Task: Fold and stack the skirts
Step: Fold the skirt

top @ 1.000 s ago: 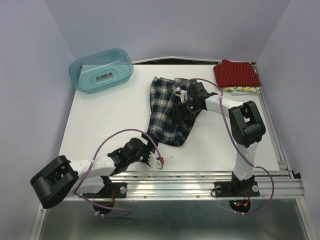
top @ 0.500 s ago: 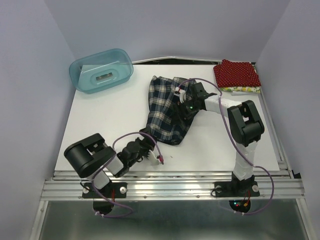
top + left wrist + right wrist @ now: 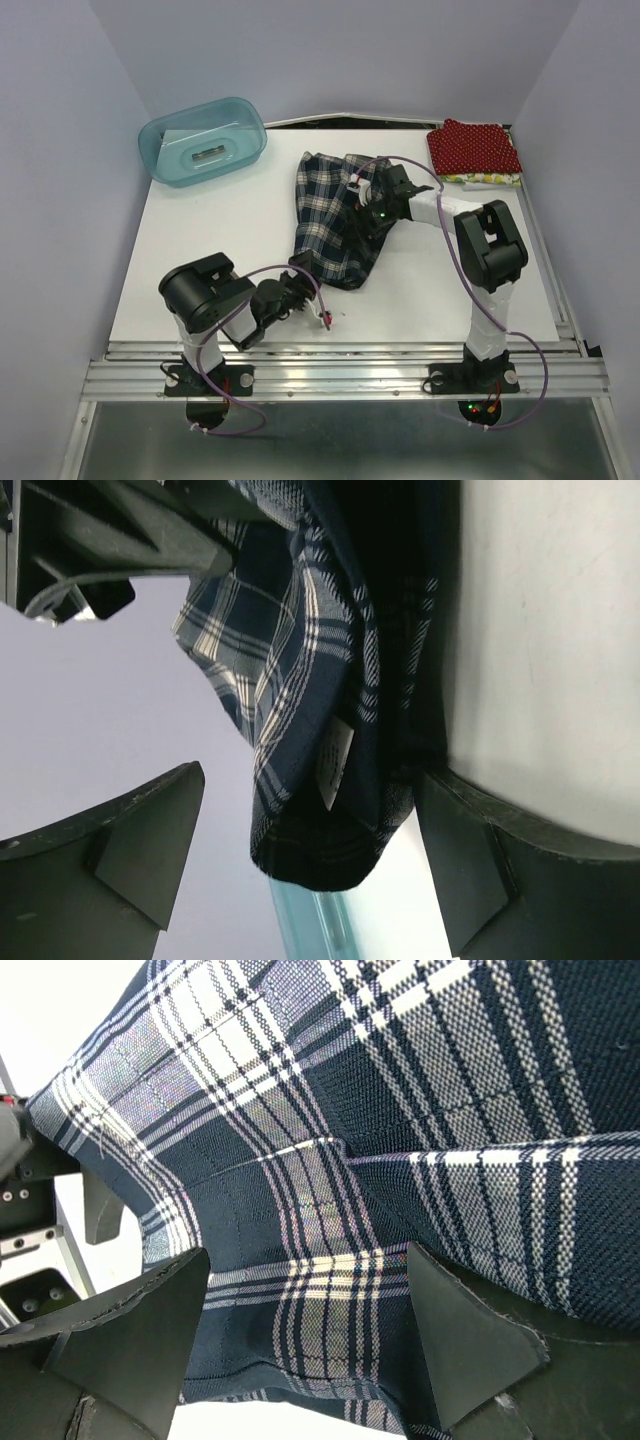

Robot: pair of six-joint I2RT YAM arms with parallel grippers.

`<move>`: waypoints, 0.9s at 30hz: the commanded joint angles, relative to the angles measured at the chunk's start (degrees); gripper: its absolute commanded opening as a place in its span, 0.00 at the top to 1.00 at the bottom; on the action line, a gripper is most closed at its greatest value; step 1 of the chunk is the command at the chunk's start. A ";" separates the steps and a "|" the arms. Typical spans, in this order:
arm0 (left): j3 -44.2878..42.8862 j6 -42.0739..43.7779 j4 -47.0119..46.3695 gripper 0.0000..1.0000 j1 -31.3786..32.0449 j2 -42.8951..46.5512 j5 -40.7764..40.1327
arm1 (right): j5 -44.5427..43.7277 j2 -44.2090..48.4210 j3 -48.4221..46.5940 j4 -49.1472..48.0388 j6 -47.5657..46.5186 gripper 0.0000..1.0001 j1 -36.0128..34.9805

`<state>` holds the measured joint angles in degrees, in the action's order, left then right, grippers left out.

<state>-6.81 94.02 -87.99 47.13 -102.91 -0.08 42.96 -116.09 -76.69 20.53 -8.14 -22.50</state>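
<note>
The plaid skirt (image 3: 330, 215) is found lying crumpled and unfolded at the middle of the table (image 3: 220, 240), running from the far centre toward the near edge. The red skirt (image 3: 474, 146) is seen already folded at the far right corner, set on top of the yellowish skirt (image 3: 490, 179), of which only a thin edge shows. The step in hand is judged to be the folding of the plaid skirt, with no grasp yet made. The left gripper (image 3: 300, 295) is held low at the near end of the garment. In the left wrist view its jaws are seen wide apart, nothing is held, and the hem with its white label (image 3: 335, 765) is framed between them. Whether the fingers touch the cloth cannot be told. The right gripper (image 3: 365, 190) is placed over the middle of the skirt. In the right wrist view its jaws are spread, plaid cloth is seen beneath and between them, and no pinch is observed. The teal tub (image 3: 203, 140) stands at the far left, well apart from the work. The next move is judged to call for both sets of jaws to be closed on edges of the cloth, so that the garment can be spread flat before it is folded. Care is advised that bunched layers are not caught together. A transfer onto the two skirts at the far right is then required.
</note>
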 commanded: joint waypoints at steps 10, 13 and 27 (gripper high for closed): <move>-9.19 -8.32 20.48 0.14 3.05 10.63 8.60 | -6.75 -6.42 3.65 4.60 -2.23 0.15 -0.61; -8.93 -8.32 21.36 0.23 3.40 11.32 7.73 | -5.88 -6.34 3.82 4.69 -2.49 0.16 -0.61; -19.46 -27.11 73.29 1.00 14.20 35.22 8.87 | -3.15 4.74 -12.67 6.09 3.22 0.09 2.54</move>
<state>-22.31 75.37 -29.82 56.71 -73.84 5.43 43.22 -113.38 -77.41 26.72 -8.25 -23.90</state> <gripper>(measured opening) 0.047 0.897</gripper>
